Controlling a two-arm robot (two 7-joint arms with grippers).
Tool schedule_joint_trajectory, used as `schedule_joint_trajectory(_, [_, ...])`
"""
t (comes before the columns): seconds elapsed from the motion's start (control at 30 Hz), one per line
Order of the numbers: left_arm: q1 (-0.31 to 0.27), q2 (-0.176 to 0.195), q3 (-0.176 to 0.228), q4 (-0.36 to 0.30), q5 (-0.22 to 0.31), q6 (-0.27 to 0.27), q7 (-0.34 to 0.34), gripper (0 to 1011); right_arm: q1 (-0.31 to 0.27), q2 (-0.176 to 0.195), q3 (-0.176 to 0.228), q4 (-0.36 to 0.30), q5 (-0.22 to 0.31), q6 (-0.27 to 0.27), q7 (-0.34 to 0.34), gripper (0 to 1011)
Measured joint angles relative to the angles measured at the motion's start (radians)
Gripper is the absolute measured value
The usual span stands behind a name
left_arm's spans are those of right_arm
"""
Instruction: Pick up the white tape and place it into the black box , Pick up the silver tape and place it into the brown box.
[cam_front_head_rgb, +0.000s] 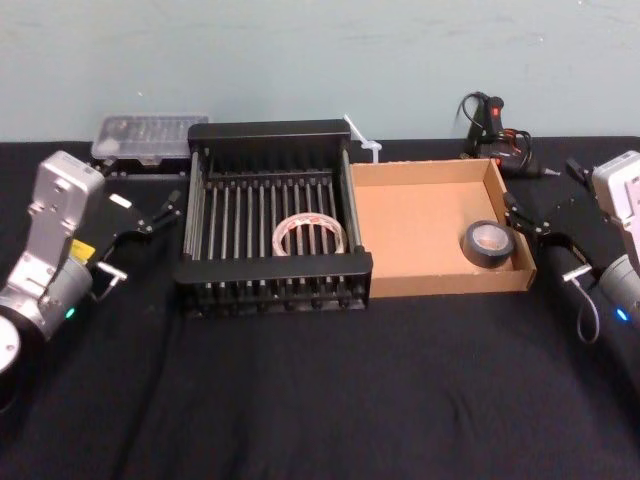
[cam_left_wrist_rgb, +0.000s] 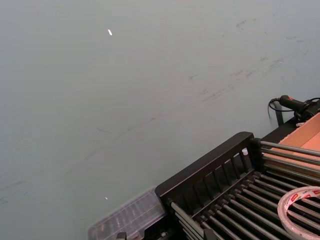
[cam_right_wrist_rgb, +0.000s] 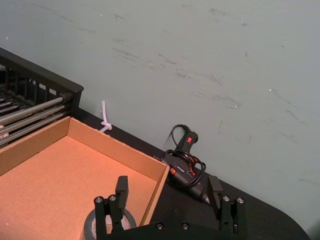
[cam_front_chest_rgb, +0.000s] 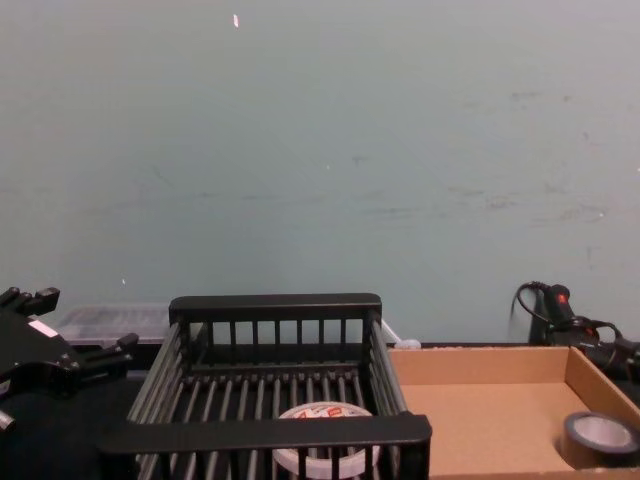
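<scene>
White tape (cam_front_head_rgb: 310, 236) lies flat on the bars inside the black box (cam_front_head_rgb: 270, 268), toward its front right corner. A flat lie suits the barred floor: the roll spans several bars and cannot roll.

Brown box (cam_front_head_rgb: 420, 225) sits flush against the right side of the black box, walls touching. Silver tape (cam_front_head_rgb: 489, 243) lies flat in it, at the side farthest from the black box and close to that far wall. I judge that is the spot nearest the right arm's reach.

Left end effector (cam_front_head_rgb: 150, 212) hangs just left of the black box, outside its rim, fingers apart and empty. Right end effector (cam_front_head_rgb: 522, 222) sits on the far side of the brown box from the black box, just outside the cardboard wall. In the right wrist view its fingers (cam_right_wrist_rgb: 121, 189) stand wide, nothing between them, and the silver roll shows just below one of them.

Table (cam_front_head_rgb: 320, 390) in front of the black box carries no tape.

My reading: each roll is in its named box and both placements look done. Wide, empty fingers outside the walls suit a release posture, clear of the rims.
</scene>
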Motion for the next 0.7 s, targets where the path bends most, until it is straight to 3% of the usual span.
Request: schedule_joint_trajectory(0.7, [0.0, 0.0, 0.0, 0.0, 0.0, 0.0, 0.0, 1001, 0.0, 0.0, 0.0, 0.0, 0.0, 0.0, 0.0, 1002])
